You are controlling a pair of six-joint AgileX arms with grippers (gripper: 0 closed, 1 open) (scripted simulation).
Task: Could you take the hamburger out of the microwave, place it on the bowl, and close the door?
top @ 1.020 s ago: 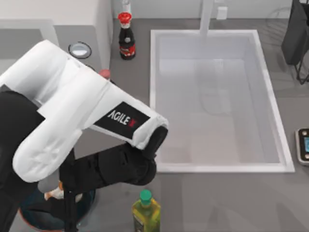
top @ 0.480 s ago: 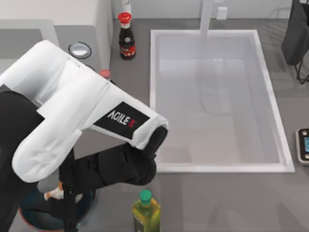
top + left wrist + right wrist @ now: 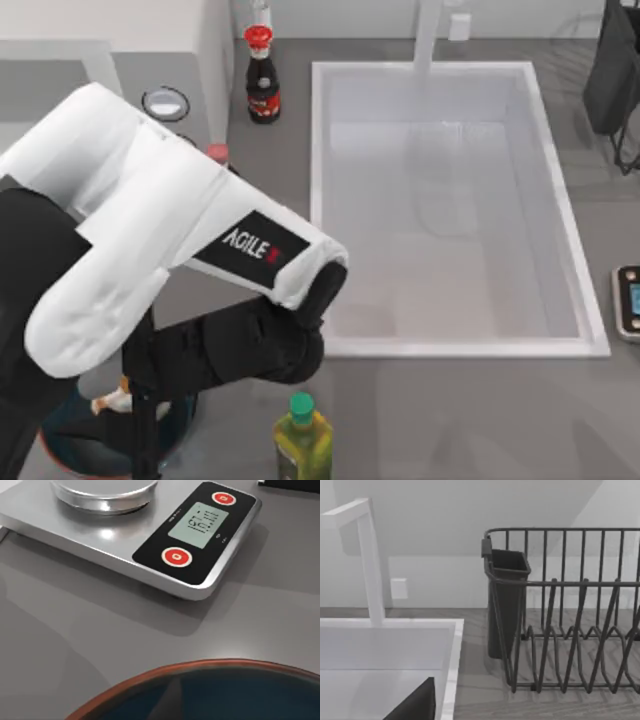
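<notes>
Nothing has shifted: the left arm (image 3: pixel 150 250) still covers the round bowl (image 3: pixel 60 445) and lumpy hamburger (image 3: pixel 112 398) at lower left; grip unreadable.

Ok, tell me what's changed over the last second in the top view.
Nothing visibly changed. The left arm hangs over the bowl at the table's front left, with the hamburger at the bowl. The green-capped bottle, red-capped bottle and sink sit as before.
</notes>
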